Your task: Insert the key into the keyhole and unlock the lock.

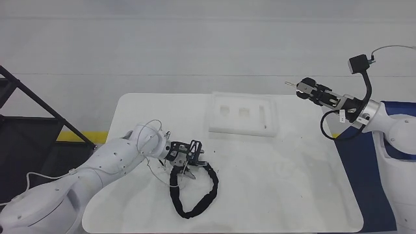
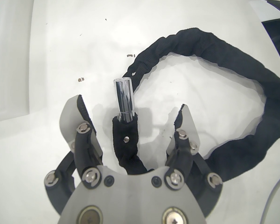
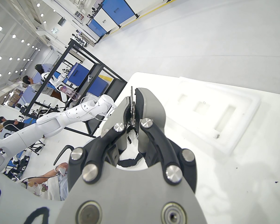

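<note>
The lock is a chain in a black fabric sleeve [image 1: 195, 198], looped on the white table [image 1: 292, 182] at the front left. One end carries a chrome cylinder [image 2: 124, 99]. My left gripper [image 2: 131, 103] is open low over the table, its fingers [image 2: 71, 117] standing apart on either side of that cylinder end without touching it. The same gripper [image 1: 193, 158] sits at the top of the loop. My right gripper [image 1: 300, 86] is held up in the air past the table's far right corner, shut on a thin metal key [image 3: 132, 103] whose tip pokes out beyond the fingertips.
A white foam tray [image 1: 242, 114] with shallow rectangular pockets lies at the back middle of the table, between the two arms. A few small dark specks [image 2: 81, 79] dot the tabletop near the lock. A black metal frame [image 1: 26, 97] stands off the table's left side.
</note>
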Available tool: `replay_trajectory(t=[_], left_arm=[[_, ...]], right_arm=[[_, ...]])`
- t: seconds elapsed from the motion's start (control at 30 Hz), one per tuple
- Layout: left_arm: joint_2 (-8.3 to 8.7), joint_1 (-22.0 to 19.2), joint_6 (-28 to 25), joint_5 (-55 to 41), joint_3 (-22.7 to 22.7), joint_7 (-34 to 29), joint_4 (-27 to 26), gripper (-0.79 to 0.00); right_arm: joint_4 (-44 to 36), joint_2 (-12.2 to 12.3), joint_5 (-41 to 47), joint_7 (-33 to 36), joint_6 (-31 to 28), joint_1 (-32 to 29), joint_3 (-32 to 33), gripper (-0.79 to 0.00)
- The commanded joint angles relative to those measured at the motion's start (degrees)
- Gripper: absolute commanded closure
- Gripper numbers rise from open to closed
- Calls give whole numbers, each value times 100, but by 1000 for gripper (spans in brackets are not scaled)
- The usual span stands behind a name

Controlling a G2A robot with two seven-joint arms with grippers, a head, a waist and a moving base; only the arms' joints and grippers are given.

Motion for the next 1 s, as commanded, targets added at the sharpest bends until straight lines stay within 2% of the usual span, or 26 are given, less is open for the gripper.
replay_trajectory(t=[0.0,0.03,0.1,0.23,0.37,0.53,0.6,0.63,0.67,0.97], left_arm=[[-20,3,-7,28,-10,-5,24,-536],[-32,6,-14,21,-21,-1,43,-523],[-60,4,-30,12,-41,-20,82,-449],[-120,12,-30,31,-65,-118,148,-409],[-167,14,-48,51,-93,-146,210,-416],[-221,24,-77,152,-92,-165,191,-342],[-235,27,-91,174,-101,-144,204,-206],[-241,28,-91,184,-108,-135,217,-74],[-247,32,-93,190,-116,-129,231,0],[-282,18,-239,12,-280,-127,350,0]], right_arm=[[0,0,0,0,0,0,0,0],[0,0,0,0,0,0,0,0],[0,0,0,0,0,0,0,0],[0,0,0,0,0,0,0,0],[0,0,0,0,0,0,0,0],[0,0,0,0,0,0,0,0],[0,0,0,0,0,0,0,0],[0,0,0,0,0,0,0,0],[0,0,0,0,0,0,0,0],[0,0,0,0,0,0,0,0]])
